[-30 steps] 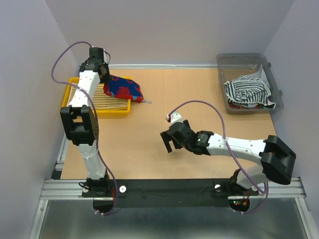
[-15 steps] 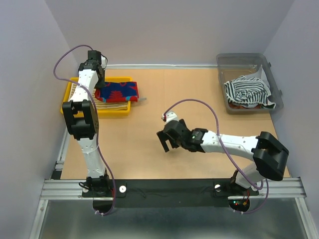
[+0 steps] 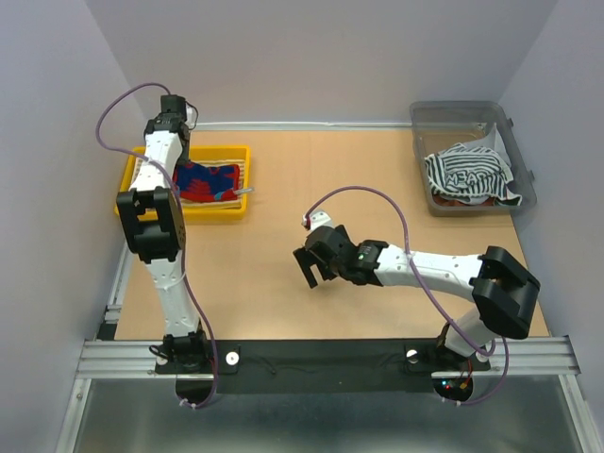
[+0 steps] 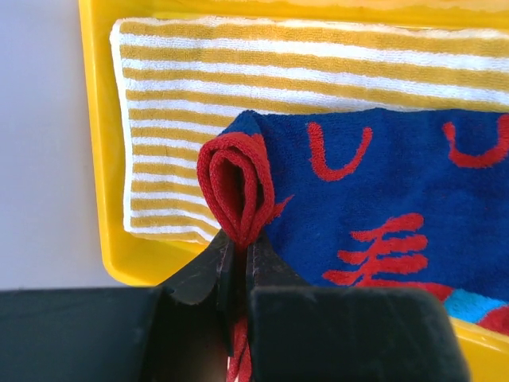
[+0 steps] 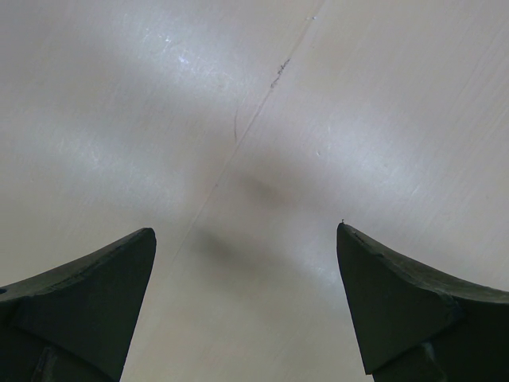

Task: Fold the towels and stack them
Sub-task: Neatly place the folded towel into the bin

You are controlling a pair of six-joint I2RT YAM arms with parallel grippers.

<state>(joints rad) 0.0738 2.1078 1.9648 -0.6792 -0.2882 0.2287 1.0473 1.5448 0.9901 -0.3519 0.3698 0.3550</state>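
Pinching red-blue towel: left gripper; right gripper wide.

Top view: diffuse light is falling from above; table is carrying a faint shadow under right arm; focus is reading sharp.
Left wrist view: colours are glowing vivid; towel is showing crisp, left fingers are blurring black.
Right wrist view: table is washing out grey, glare is shining upper left, dim shadow is lying between blurred right fingers.

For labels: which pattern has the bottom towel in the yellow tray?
Yellow-cream striped cloth towel; see left wrist view.
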